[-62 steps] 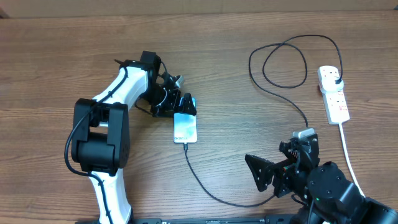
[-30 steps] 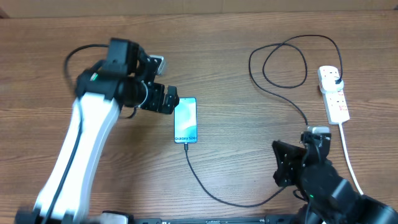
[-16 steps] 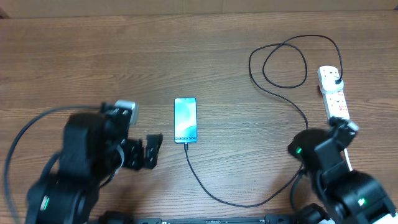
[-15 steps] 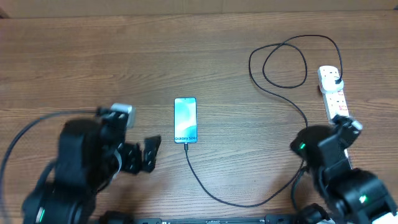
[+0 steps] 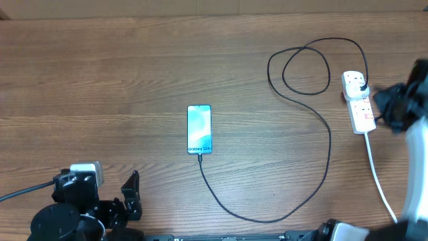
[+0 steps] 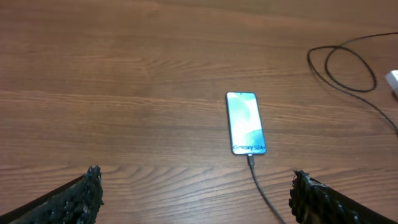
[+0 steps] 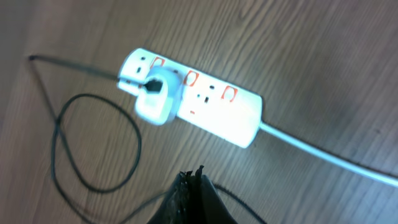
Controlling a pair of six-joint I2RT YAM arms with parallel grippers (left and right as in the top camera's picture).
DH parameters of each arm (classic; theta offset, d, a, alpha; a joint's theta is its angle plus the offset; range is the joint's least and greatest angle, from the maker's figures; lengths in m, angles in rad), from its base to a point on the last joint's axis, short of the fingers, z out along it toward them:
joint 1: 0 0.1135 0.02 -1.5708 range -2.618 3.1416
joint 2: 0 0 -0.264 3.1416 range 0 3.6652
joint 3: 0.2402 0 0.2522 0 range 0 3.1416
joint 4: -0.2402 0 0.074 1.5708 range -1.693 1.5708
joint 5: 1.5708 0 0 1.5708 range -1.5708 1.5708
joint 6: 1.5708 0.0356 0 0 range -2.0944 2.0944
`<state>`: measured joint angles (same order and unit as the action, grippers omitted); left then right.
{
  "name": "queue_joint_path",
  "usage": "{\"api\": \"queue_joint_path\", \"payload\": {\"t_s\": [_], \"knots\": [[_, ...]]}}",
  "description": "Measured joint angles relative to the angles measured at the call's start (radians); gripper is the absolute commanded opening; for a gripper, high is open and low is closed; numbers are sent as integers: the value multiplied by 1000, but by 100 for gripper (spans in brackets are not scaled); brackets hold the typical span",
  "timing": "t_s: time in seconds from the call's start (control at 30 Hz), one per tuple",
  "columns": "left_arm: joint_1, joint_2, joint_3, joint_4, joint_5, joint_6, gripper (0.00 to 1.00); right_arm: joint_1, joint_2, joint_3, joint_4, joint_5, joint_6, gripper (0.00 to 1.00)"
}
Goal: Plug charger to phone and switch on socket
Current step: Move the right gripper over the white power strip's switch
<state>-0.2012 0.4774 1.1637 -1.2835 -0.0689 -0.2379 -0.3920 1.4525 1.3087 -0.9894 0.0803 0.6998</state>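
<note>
Items counted: two grippers, one phone, one charger, one socket, on one wooden table

Left gripper: at the near left corner of the table; jaws spread wide, nothing between them but bare wood; its two fingers show only at the lower corners of the wrist view; well apart from every task item

Charger: one thin black cable; it sweeps along the near edge of the table, rises on the right side and forms one closed loop at the far right before reaching the socket; its small tip meets the near short edge of the phone and looks seated there

Phone: one, flat on the table near the centre, screen up and lit blue-teal, long axis running near to far; no gripper touches it

Socket: one white strip at the far right, lying flat; three red-marked switches counted in the right wrist view; one plug sits in the outlet at its far end, the black cable leading out of it; one white cord leaves its near end

Right gripper: blurred; jaws pressed together into one dark point, holding nothing; the point is near the long side of the socket, and contact cannot be told
</note>
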Motion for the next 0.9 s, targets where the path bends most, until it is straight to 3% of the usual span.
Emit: {"api": "queue_joint_path", "payload": {"t_s": [0.2, 0.37, 0.9], "knots": [[0, 0, 0, -31, -23, 0, 100, -58, 343, 187, -76, -104, -75, 4], [0, 0, 0, -50, -26, 0, 100, -58, 510, 266, -78, -132, -150, 4], [87, -32, 0, -55, -31, 0, 100, -58, 544, 280, 18, -116, -188, 4]]}}
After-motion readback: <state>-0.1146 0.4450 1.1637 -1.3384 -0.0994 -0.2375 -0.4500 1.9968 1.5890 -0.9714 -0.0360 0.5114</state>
